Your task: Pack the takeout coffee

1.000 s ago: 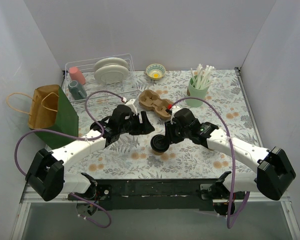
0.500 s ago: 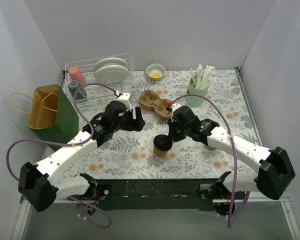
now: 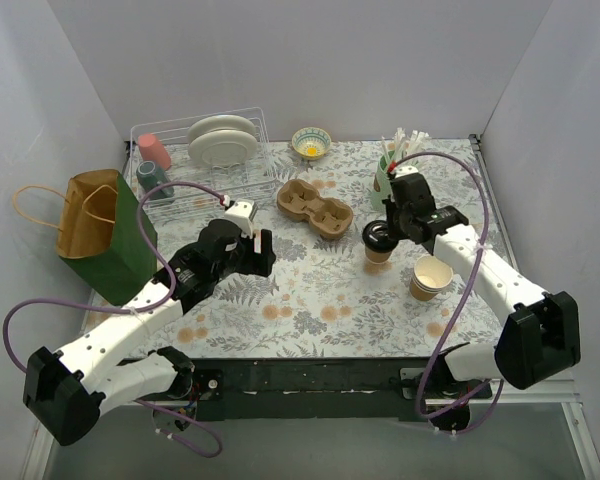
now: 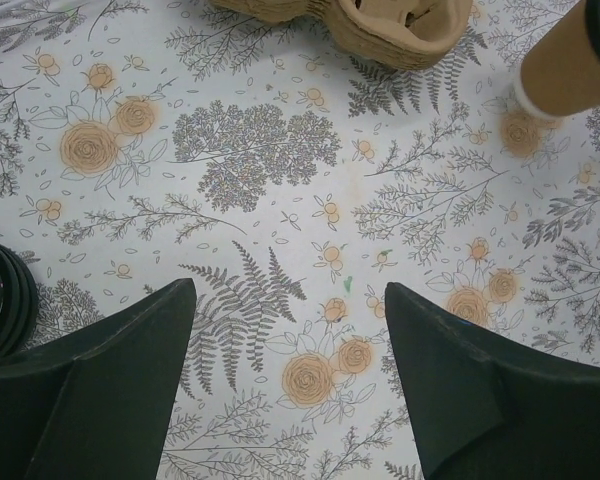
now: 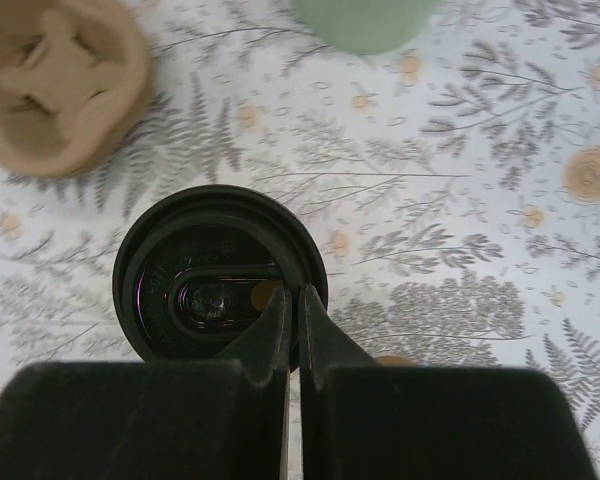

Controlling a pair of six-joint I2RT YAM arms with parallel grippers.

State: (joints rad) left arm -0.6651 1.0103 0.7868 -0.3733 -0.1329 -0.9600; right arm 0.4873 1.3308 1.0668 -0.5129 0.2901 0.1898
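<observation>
The takeout coffee (image 3: 377, 240), a brown paper cup with a black lid, is right of the cardboard cup carrier (image 3: 314, 207). My right gripper (image 3: 388, 224) is shut on the lid's rim. In the right wrist view the closed fingertips (image 5: 283, 312) pinch the near right edge of the black lid (image 5: 205, 290). The cup's brown wall also shows in the left wrist view (image 4: 565, 65), low at the tablecloth; I cannot tell if it touches. My left gripper (image 3: 256, 252) is open and empty over the tablecloth, left of the carrier; its fingers (image 4: 130, 350) stand wide apart.
A lidless tan cup (image 3: 430, 277) stands near the right arm. A green cup of straws (image 3: 393, 178) is behind the coffee. A brown and green paper bag (image 3: 100, 225) stands at the left edge. A dish rack (image 3: 205, 150) and small bowl (image 3: 311, 143) are at the back.
My right gripper has carried the lidded cup from the front middle back and right, beside the carrier, uncovering the tan cup. My left arm has drawn back to the left.
</observation>
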